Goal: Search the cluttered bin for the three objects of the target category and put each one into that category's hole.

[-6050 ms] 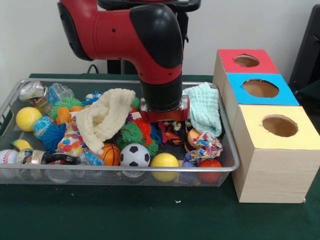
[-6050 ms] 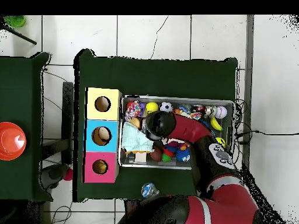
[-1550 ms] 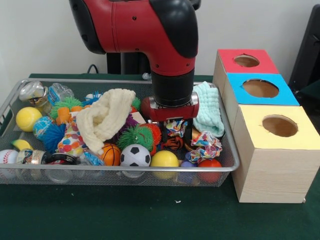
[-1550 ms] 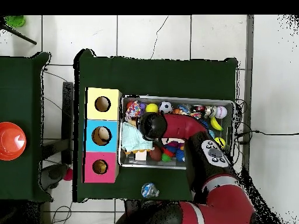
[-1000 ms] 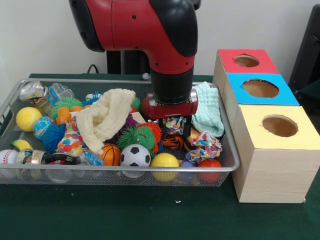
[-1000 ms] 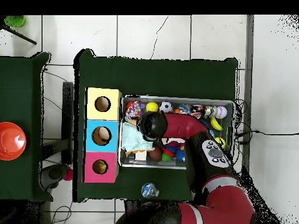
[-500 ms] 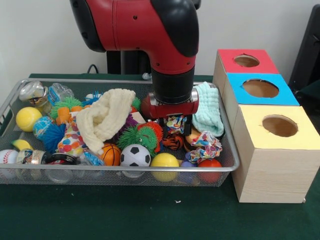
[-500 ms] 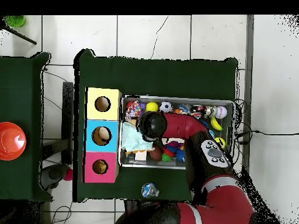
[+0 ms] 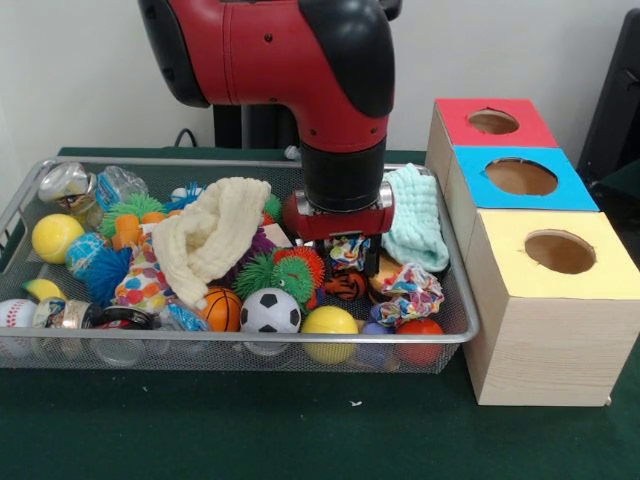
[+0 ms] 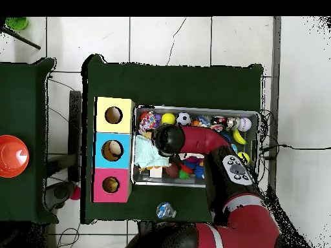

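red arm [image 9: 300, 60] down, gripper [image 9: 348, 256] wide open

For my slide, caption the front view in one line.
Red arm's gripper hangs open over a patterned cloth in the toy-filled wire bin, beside three wooden boxes with holes.

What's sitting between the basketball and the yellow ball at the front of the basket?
A black-and-white soccer ball sits between the small basketball and the yellow ball, along the bin's front edge. The front view shows it best.

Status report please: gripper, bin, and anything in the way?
Gripper above the bin, open over a colourful patterned cloth. Cloth lying on the pile. Mint towel close beside the gripper, on the side toward the boxes.
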Controlling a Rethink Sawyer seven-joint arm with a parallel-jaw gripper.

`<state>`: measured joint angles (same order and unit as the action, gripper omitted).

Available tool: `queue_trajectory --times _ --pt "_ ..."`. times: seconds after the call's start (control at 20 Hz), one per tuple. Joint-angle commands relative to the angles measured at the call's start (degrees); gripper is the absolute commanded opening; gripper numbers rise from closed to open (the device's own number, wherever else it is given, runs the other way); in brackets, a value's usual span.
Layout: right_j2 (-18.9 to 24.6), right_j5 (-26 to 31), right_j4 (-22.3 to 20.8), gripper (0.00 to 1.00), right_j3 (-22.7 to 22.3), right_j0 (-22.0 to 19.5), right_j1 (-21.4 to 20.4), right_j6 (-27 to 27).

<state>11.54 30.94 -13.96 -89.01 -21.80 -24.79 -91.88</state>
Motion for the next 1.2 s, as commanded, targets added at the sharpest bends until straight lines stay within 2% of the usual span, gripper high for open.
queue_trajectory --times 0.05,0.35,0.5,0.85,1.2 --pt "-0.62 -1.94 -3.77 1.0 2.2 1.67 6.06 -3.22" --pt "-0.54 -1.25 -4.05 1.0 2.83 1.47 8.04 -1.61" --pt "0.1 3.72 -3.1 1.0 2.71 1.19 7.26 0.21" --pt "-0.11 6.38 -1.81 1.0 2.18 1.21 6.81 -0.44" --pt "-0.93 10.8 -2.43 1.0 2.01 1.92 6.04 1.09"
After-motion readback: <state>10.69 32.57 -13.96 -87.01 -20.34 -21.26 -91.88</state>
